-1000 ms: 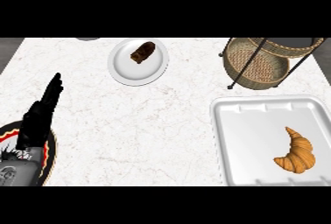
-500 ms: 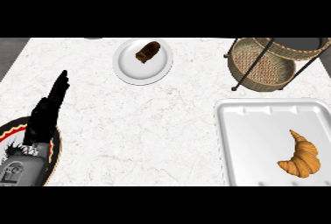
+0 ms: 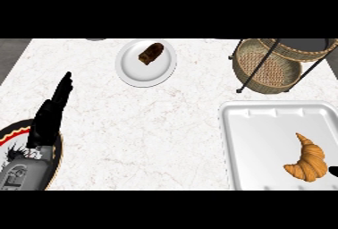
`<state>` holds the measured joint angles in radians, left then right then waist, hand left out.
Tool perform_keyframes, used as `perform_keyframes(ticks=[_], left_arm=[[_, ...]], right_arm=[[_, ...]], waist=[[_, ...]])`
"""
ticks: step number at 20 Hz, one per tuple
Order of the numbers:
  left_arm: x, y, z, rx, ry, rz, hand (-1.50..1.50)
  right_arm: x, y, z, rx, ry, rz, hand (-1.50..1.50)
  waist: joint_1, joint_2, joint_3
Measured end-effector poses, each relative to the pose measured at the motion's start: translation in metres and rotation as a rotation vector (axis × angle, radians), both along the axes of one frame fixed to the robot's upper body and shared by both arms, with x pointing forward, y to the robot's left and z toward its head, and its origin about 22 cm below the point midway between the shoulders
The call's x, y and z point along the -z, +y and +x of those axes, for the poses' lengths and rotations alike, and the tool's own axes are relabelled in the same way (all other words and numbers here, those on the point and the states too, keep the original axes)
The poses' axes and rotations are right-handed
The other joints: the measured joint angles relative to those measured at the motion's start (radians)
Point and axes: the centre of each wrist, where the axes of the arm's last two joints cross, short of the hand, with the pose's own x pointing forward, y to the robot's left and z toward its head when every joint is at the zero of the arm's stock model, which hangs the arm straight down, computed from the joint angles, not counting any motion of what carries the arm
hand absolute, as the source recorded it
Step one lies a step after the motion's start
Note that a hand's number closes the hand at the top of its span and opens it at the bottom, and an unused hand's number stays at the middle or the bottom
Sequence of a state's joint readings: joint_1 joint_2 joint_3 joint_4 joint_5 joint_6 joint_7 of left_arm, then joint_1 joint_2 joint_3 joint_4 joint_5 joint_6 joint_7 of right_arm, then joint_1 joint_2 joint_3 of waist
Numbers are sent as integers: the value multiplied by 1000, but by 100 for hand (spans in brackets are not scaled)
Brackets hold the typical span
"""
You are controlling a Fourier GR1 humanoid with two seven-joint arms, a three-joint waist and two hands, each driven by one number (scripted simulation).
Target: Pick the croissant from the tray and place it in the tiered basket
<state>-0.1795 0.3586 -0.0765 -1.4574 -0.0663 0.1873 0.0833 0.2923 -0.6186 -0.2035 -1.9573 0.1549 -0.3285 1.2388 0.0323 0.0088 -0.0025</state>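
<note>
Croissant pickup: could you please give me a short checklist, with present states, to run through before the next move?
1. Croissant lies on the tray, nothing on top of it: ok.
2. Tiered basket stands beyond the tray, its woven tier unblocked: ok.
3. Left hand open at the left, away from the tray: ok.
4. Right hand placed for the grasp: cannot tell, only a dark tip shows at the right edge.
5. Plate with the brown item is off the path: ok.

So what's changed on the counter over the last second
The whole view shifted slightly: the plate, tiered basket, tray and croissant now sit a little further right in view. A black tip appears beside the croissant. The left hand remains open; nothing grasped.
</note>
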Motion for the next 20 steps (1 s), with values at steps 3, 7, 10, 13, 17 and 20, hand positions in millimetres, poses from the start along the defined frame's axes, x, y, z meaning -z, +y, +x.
perform_keyframes(ticks=[3,7,10,13,17,20], left_arm=[[3,0,1,-1,4,-1,0],[1,2,0,-7,4,2,0],[6,2,-6,-13,10,-1,0],[7,6,-5,-16,10,2,0],[1,16,-6,-16,5,3,0],[2,13,-5,-21,9,0,0]], right_arm=[[7,2,10,-19,33,15,-150],[18,10,17,-43,61,26,-150],[24,14,22,-60,83,12,-150],[27,17,26,-78,107,-8,-150],[35,18,31,-87,148,-38,-150],[36,24,33,-104,151,-62,-150]], waist=[[-5,-1,0],[-10,-4,0],[-13,-5,0],[-15,-4,0],[-14,-5,0],[-19,-6,-1]])
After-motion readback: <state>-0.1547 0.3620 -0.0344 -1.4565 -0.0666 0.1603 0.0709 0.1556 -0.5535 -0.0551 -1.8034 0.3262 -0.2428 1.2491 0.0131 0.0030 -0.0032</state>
